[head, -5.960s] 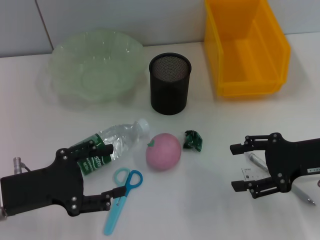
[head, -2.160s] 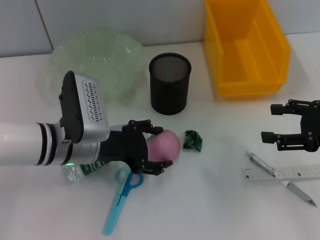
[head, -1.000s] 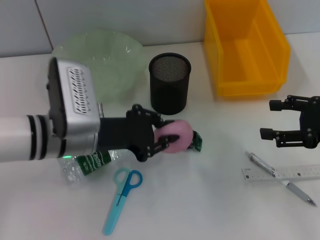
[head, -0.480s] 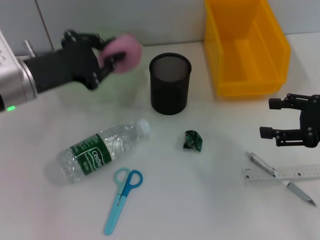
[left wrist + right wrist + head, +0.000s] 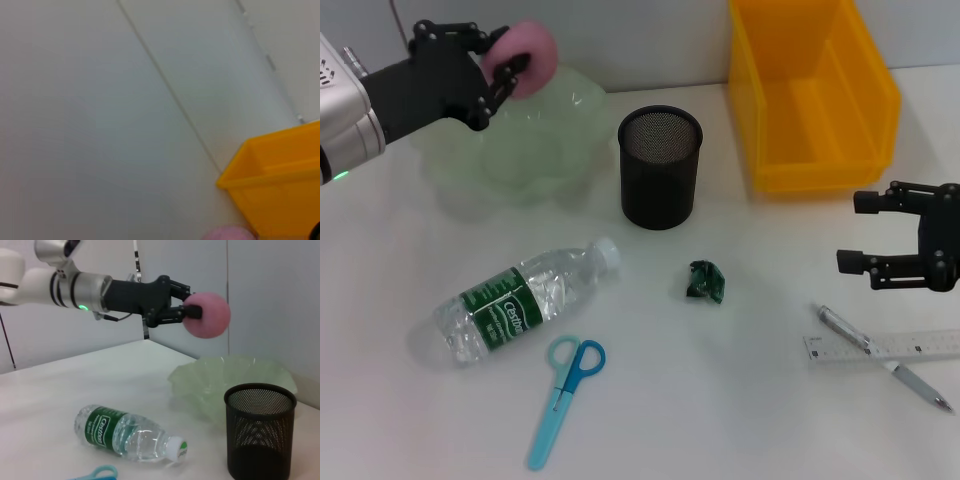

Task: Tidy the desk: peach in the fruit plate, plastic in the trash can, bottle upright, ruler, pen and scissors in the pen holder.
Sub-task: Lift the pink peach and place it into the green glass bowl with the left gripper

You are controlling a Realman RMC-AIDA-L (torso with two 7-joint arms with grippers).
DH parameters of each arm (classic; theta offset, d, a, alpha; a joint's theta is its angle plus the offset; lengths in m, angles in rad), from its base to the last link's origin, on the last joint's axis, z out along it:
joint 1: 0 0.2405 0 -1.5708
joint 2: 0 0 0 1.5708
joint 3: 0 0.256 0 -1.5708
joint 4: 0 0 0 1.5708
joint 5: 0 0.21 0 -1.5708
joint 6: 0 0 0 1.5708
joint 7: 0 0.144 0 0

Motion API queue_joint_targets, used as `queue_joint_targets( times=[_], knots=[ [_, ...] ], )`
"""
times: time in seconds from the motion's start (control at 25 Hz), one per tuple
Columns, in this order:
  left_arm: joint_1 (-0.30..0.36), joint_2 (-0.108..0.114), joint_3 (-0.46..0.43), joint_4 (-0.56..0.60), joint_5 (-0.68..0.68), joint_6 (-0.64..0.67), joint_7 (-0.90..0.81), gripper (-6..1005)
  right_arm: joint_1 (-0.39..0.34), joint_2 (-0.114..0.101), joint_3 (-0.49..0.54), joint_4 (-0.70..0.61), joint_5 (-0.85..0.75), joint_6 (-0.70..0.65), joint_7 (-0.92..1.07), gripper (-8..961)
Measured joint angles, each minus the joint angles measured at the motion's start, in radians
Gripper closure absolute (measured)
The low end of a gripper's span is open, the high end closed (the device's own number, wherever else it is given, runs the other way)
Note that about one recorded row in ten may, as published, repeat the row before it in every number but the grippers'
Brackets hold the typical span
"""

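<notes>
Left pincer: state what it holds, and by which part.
The left pincer holds the pink peach by its side, its fingers clamped across it, raised over the green fruit plate. The right pincer holds nothing.

One pink round peach point(image 5: 532, 59), one pale green glass plate point(image 5: 555, 140), one black mesh pen holder point(image 5: 660, 167), one yellow plastic bin point(image 5: 813, 95), one clear plastic bottle point(image 5: 516, 303), one blue scissors point(image 5: 564, 394), one green crumpled wrapper point(image 5: 705, 281), one silver pen point(image 5: 880, 357), one white ruler point(image 5: 880, 346).

Left gripper point(image 5: 505, 58) grabbed pink peach point(image 5: 528, 58) from table beside bottle point(image 5: 518, 301), lifted it, now holds it in the air over fruit plate point(image 5: 560, 120). Bottle stayed in place, fully visible now. Right gripper point(image 5: 852, 232) rose off ruler point(image 5: 880, 346) and pen point(image 5: 880, 357), toward yellow bin point(image 5: 810, 95).
</notes>
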Motion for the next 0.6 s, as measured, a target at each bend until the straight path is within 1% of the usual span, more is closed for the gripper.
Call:
queue_joint_targets(
  times=[0.12,0.28,0.48,0.6],
  knots=[
    [-0.016,0.001,-0.038,-0.034,-0.002,-0.029,0.026,746,0.001,0.0,0.0,-0.001,0.001,-0.003,0.001,123],
    [-0.017,0.001,-0.038,-0.034,-0.002,-0.067,0.026,744,0.005,0.001,0.0,-0.002,0.002,-0.005,0.001,123],
    [-0.024,-0.001,-0.038,-0.038,-0.003,-0.109,0.017,704,0.007,0.002,0.0,-0.002,0.002,-0.007,0.002,123],
    [-0.033,0.0,-0.038,-0.049,-0.003,-0.119,0.005,633,0.008,0.002,0.0,-0.002,0.002,-0.007,0.003,123]
  ],
)
